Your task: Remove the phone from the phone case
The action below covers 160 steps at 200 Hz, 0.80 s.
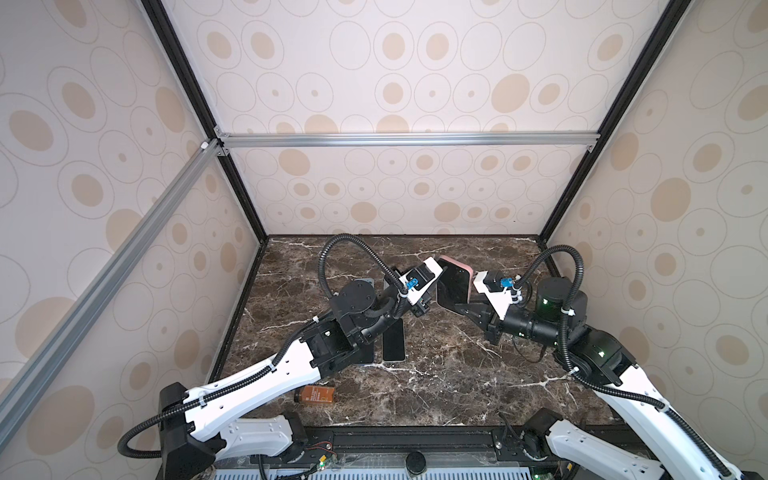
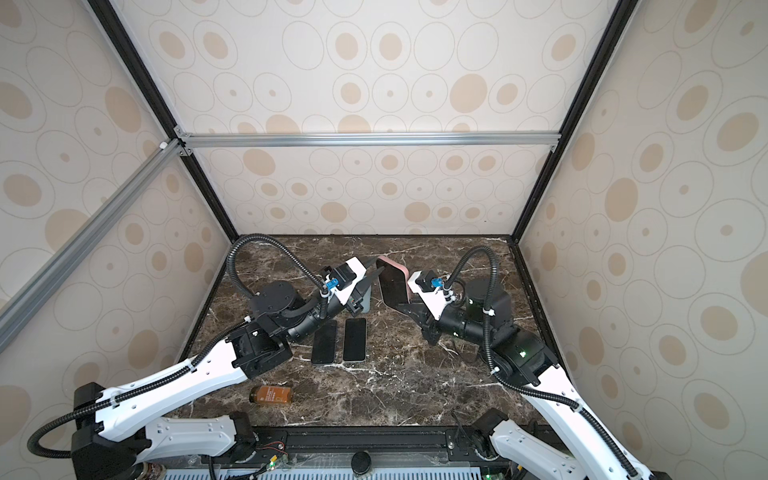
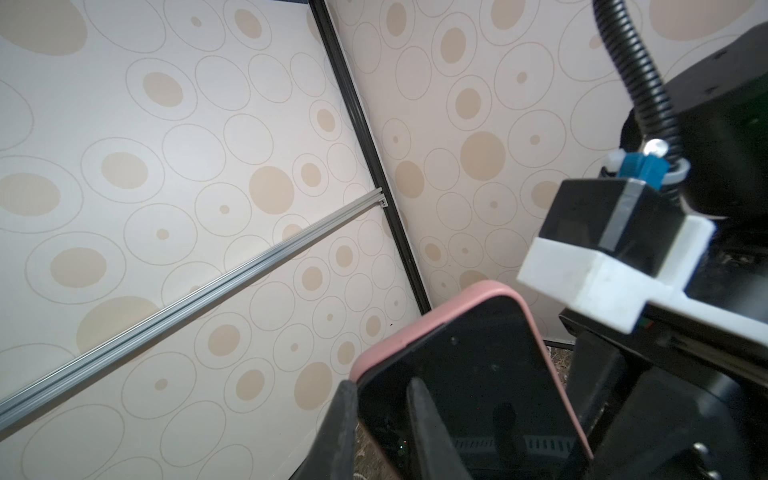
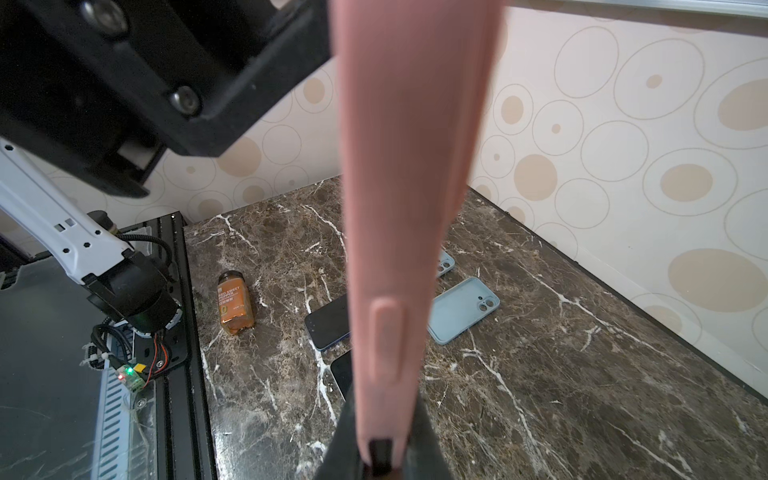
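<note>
The phone point(image 1: 453, 284) shows its dark screen and sits inside the pink phone case point(image 1: 458, 262); the pair is held tilted above the marble table point(image 1: 436, 374). My right gripper point(image 2: 401, 305) is shut on the lower end of the phone case point(image 4: 399, 208), whose pink side fills the right wrist view. My left gripper point(image 3: 384, 386) straddles the case's side edge: one finger point(image 3: 345, 419) lies against the pink rim point(image 3: 440, 316), the other finger point(image 3: 424, 419) presses on the screen point(image 3: 478, 374). In a top view its fingers point(image 2: 376, 275) meet the case's left edge.
Two bare dark phones point(image 2: 324, 341) point(image 2: 354, 339) lie side by side under the left arm. A light blue empty case point(image 4: 463, 309) lies beyond them, with another blue case point(image 4: 444, 264) partly hidden. An orange bottle point(image 1: 314, 395) lies near the front edge. Patterned walls enclose the table.
</note>
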{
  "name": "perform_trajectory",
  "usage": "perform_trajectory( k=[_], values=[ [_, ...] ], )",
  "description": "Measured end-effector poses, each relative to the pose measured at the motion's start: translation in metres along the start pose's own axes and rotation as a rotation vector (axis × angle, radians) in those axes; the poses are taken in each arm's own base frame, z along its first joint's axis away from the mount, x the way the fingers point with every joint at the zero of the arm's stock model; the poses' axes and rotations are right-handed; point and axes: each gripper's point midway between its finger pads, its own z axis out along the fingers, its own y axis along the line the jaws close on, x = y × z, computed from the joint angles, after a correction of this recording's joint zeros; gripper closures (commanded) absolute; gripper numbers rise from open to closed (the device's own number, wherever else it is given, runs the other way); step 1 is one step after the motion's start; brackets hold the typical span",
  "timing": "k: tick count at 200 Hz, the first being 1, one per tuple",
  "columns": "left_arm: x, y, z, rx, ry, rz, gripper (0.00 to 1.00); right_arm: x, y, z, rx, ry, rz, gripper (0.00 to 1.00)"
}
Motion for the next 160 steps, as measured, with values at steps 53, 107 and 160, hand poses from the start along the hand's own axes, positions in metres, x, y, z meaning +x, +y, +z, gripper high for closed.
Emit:
perform_trajectory(
  k=[53, 107, 160],
  values=[
    [-0.0021, -0.0042, 0.0001, 0.035, 0.010, -0.019, 0.78, -0.0003, 0.0039, -0.0035, -0.022, 0.010, -0.002, 1.00],
    [0.0014, -0.0072, 0.0020, 0.083, 0.030, -0.042, 0.77, 0.0037, 0.0056, -0.0047, -0.034, 0.031, -0.004, 1.00],
    [0.0004, -0.0076, 0.0015, 0.160, 0.019, -0.079, 0.77, 0.0028, 0.0073, -0.0065, -0.043, 0.038, -0.011, 1.00]
  ],
)
